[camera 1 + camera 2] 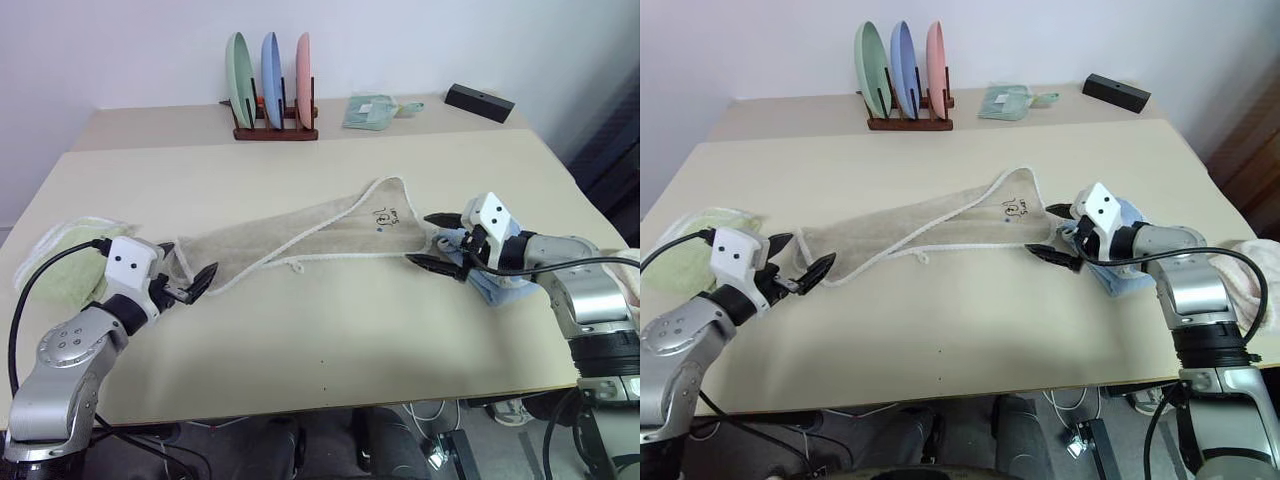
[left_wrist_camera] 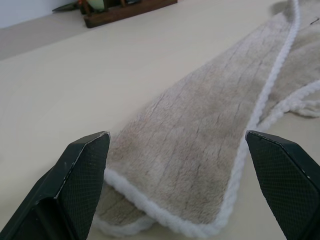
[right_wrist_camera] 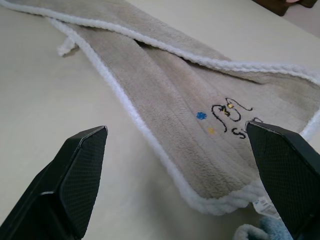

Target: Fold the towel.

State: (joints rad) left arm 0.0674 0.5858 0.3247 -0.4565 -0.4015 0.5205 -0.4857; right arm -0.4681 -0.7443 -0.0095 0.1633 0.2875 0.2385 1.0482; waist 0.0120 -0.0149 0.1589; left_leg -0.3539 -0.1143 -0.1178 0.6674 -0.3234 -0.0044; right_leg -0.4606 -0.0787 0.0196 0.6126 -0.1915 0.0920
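Observation:
The beige towel (image 1: 310,240) with white corded edging lies stretched across the table in a long, bunched strip, a dark printed mark (image 1: 387,214) near its right end and a small loop (image 1: 297,266) at its front edge. My left gripper (image 1: 192,281) stands open at the towel's left end, its fingers (image 2: 82,172) either side of the corner (image 2: 165,200). My right gripper (image 1: 438,242) stands open at the towel's right end, the corner (image 3: 220,192) lying between its fingers (image 3: 80,170).
A folded light green towel (image 1: 62,260) lies by my left arm and a light blue cloth (image 1: 497,282) under my right gripper. At the back stand a plate rack (image 1: 272,95), a pale green cloth (image 1: 372,110) and a black box (image 1: 479,102).

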